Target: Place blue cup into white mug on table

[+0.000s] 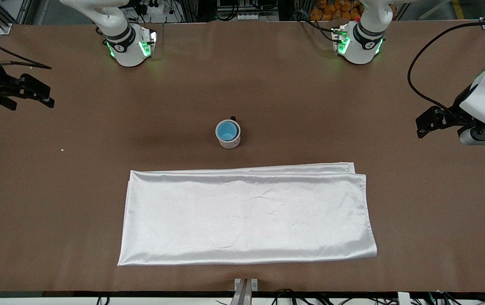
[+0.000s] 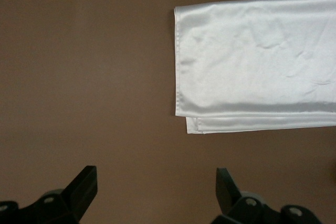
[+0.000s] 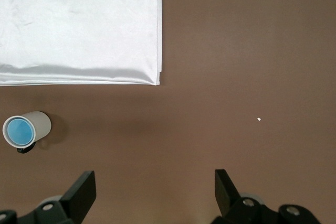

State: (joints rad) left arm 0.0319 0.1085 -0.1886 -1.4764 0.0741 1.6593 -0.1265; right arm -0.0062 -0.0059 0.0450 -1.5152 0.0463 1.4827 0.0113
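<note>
The small round bright-blue cup [image 1: 227,129] already sat inside the white cylindrical mug with the black handle [image 1: 229,140], upright on the flat brown worktop [image 1: 289,106] just beside the shiny white folded cloth [image 1: 246,216]. The left end effector [image 2: 156,195] and the right end effector [image 3: 155,195] hung well apart from the mug, fingers spread and empty. The placing looked finished — I judged the best move was to keep both arms clear of it.
</note>
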